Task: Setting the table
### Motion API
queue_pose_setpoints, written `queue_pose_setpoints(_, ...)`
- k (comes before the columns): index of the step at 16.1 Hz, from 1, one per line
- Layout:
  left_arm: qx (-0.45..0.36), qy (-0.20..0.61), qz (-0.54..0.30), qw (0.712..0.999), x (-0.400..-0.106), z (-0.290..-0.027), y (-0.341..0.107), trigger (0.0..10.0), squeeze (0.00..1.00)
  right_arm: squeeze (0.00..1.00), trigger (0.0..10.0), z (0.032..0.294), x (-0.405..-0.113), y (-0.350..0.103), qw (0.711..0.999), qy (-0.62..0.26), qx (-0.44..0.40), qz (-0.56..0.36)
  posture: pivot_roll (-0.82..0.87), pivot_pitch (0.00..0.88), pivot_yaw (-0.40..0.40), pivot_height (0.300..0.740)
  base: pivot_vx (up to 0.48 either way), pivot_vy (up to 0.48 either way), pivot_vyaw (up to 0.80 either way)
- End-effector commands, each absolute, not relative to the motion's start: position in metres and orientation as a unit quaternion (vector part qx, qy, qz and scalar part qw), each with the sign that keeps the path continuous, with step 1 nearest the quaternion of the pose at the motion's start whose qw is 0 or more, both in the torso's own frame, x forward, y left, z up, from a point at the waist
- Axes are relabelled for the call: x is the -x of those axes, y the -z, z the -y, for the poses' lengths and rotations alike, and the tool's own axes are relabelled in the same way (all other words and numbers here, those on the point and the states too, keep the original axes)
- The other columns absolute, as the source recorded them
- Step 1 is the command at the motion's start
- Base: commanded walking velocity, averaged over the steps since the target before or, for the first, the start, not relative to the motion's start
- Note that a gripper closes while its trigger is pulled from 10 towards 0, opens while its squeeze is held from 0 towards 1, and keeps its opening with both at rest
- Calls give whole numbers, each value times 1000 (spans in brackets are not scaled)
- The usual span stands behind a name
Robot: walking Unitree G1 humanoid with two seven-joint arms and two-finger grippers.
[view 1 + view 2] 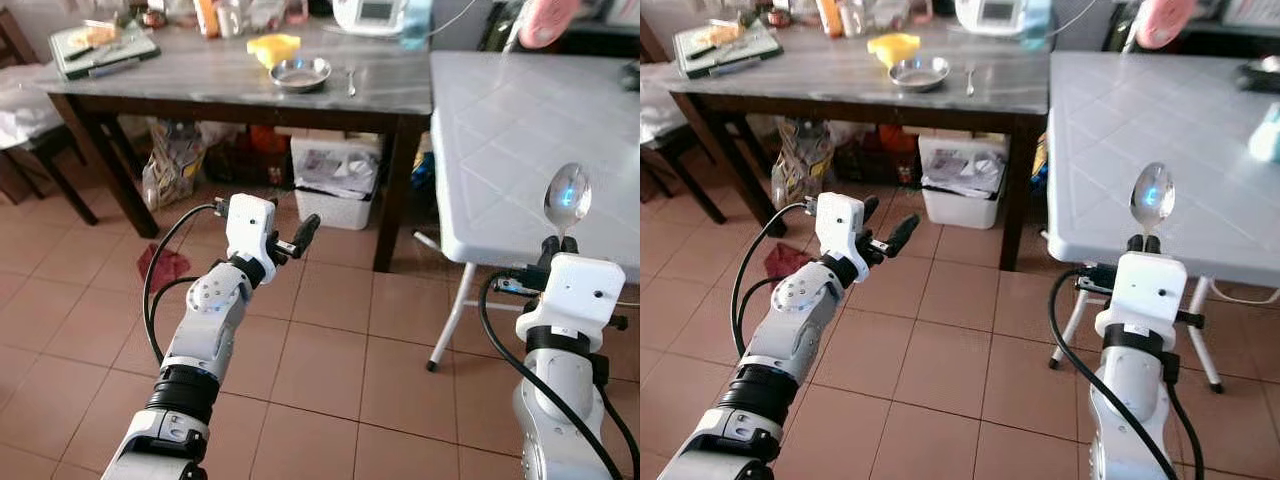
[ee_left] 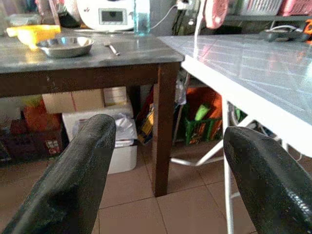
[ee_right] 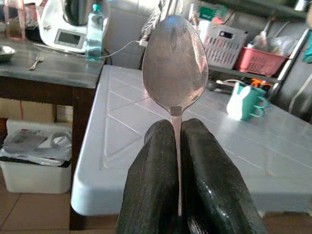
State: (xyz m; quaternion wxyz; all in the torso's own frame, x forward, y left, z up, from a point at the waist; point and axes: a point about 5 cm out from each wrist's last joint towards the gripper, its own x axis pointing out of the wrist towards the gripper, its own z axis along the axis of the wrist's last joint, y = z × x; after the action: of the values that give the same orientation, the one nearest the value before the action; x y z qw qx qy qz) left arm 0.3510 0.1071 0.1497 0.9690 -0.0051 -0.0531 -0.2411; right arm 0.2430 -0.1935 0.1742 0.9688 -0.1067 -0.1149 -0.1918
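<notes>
My right gripper is clamped on the spoon handle, bowl upright, near the white folding table's edge. My left gripper is held over the tiled floor with fingers spread, holding nothing. Beyond it, the dark wooden table carries a steel bowl, fork and cutting board. A teal mug sits on the white table.

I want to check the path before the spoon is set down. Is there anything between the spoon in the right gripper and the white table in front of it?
Nothing visible does. The right gripper holds the spoon upright, just before the near edge of the white table. The nearest stretch of tabletop is bare; a green cup stands farther back.
</notes>
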Motion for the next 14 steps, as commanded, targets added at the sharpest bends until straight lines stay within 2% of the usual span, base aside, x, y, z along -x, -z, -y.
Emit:
queue_pose_setpoints(1,-3,245,61,968,-350,-108,-154,10000,0,0,10000,193,-244,-175,969,187,107,118,48,74,42,740,394,0,0)
queue_pose_setpoints(8,-4,242,57,969,-351,-110,-153,10000,0,0,10000,192,-244,-174,969,188,105,117,53,76,44,740,378,0,0)
queue_pose_setpoints(14,-1,237,49,970,-351,-112,-151,10000,0,0,10000,191,-244,-173,970,187,101,117,61,78,46,740,0,0,0)
